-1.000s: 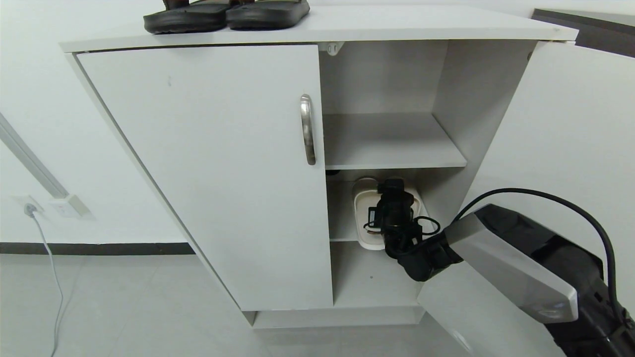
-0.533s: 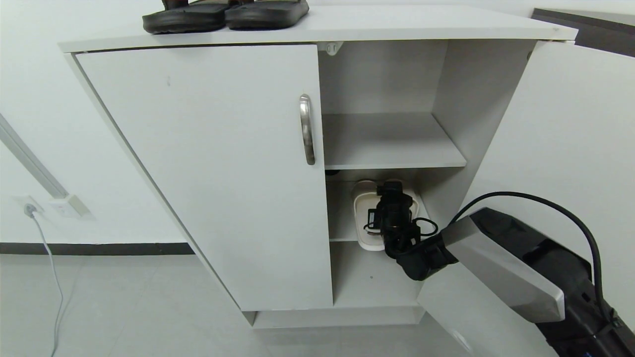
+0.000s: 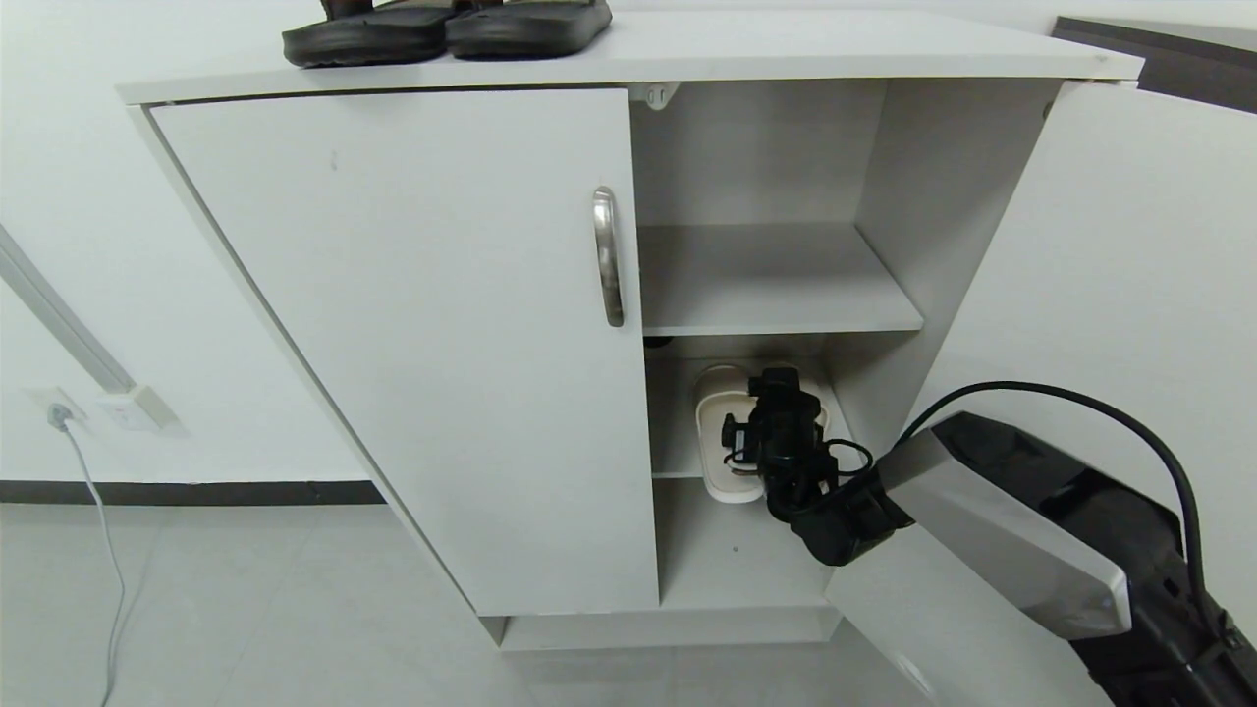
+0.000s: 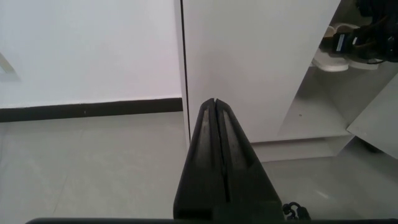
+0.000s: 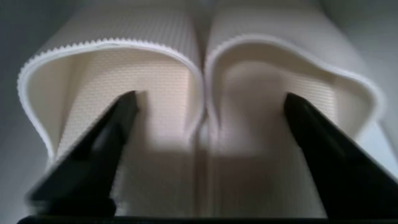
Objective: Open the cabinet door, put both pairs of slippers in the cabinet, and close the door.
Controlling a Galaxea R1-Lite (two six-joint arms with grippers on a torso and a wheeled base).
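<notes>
- The head camera sits above and behind the right tool (image 3: 776,385). It looks forward and down at the front of the cabinet (image 3: 393,324), from far enough back to take in its top and the floor (image 3: 245,609).
- The left wrist camera rides low behind the left tool (image 4: 214,106) and looks along it at the cabinet's foot. Far ahead of that tool it shares the cream slippers (image 4: 333,59) with the head view.
- The right wrist camera looks out between the right tool's fingers (image 5: 93,155), very close to those slippers.

Black slippers (image 3: 447,29) cut by top edge; white slippers (image 3: 715,424) partly behind right pincer (image 3: 778,393).
</notes>
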